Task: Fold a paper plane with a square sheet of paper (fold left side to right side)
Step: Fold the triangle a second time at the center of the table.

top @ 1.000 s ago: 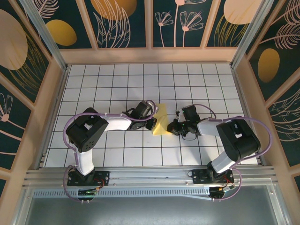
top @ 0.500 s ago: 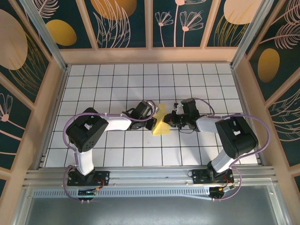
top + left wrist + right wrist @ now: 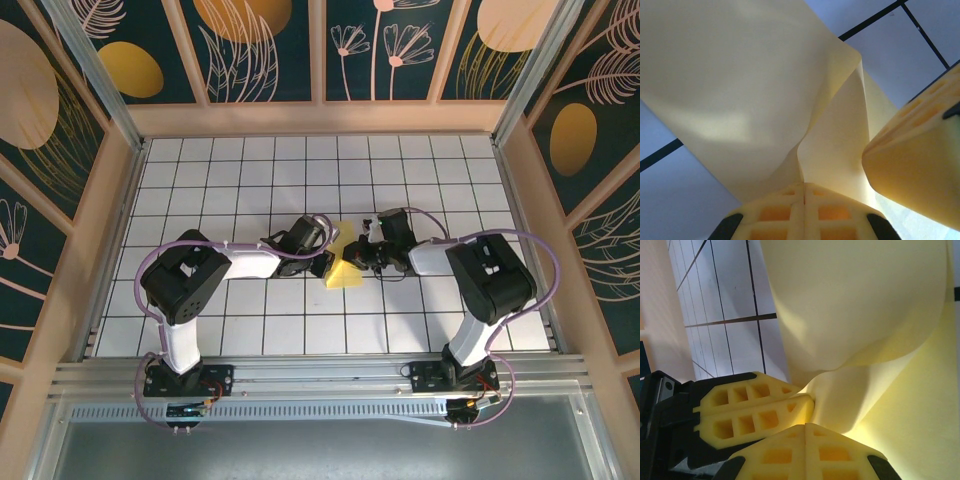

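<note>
A: Which step is in hand?
B: The left-to-right fold, by the look of it. The paper (image 3: 345, 278) is held raised and buckled at the middle of the table (image 3: 250, 180), pinched in the clenched left gripper (image 3: 804, 189).
A: And the right gripper (image 3: 805, 426)?
B: Clenched too, and set against the paper. Whether anything is caught in it cannot be told.
A: What is called for next?
B: The pinched edge must be carried across and laid flush. That path is crowded by the right gripper.

The paper (image 3: 346, 276) sits on the table (image 3: 250, 180) between left claw (image 3: 327, 263) and right claw (image 3: 354, 258).
</note>
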Available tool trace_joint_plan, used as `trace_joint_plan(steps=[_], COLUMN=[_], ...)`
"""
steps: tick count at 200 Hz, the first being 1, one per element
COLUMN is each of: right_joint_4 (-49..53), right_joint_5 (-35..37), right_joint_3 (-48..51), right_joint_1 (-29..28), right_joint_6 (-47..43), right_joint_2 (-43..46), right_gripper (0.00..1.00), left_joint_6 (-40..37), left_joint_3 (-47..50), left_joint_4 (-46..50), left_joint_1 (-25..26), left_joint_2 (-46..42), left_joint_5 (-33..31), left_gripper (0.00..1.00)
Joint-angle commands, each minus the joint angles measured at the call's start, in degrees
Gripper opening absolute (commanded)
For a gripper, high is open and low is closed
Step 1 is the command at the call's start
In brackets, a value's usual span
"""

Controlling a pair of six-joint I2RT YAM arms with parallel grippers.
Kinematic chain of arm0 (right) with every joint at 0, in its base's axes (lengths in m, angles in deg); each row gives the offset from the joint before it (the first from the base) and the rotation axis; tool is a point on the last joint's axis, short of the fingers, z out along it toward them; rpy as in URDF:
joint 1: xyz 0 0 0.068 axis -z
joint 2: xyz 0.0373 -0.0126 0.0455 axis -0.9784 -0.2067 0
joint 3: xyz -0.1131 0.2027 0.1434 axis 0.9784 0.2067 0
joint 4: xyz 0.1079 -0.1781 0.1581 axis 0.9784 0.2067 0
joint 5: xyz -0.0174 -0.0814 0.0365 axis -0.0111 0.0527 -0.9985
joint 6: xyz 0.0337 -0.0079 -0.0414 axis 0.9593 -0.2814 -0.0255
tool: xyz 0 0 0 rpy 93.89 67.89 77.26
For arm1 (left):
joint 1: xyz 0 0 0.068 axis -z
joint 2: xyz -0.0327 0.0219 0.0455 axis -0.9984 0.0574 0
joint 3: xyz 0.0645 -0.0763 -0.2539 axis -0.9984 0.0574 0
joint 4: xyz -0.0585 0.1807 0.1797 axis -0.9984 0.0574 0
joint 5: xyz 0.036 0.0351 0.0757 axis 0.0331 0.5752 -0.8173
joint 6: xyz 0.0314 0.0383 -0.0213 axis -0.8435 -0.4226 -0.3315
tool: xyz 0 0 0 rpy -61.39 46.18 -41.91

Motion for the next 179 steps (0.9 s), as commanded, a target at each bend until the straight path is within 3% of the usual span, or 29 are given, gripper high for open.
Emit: trace_joint_plan(steps=[1,179], right_joint_4=[0.22,7.12], right_joint_5=[0.56,5.56], right_joint_3=[-1.74,-2.04], right_joint_1=[-0.74,-0.93], right_joint_6=[-1.24,-4.94], right_joint_2=[-1.48,-4.32], right_gripper=[0.0,0.0], left_joint_6=[-1.0,-1.19], left_joint_3=[0.07,0.05], left_joint_4=[1.66,2.1], left_joint_1=[-0.37,-0.39], left_joint_2=[2.09,2.09], left_joint_5=[-0.31,-0.83], left_gripper=[0.0,0.02])
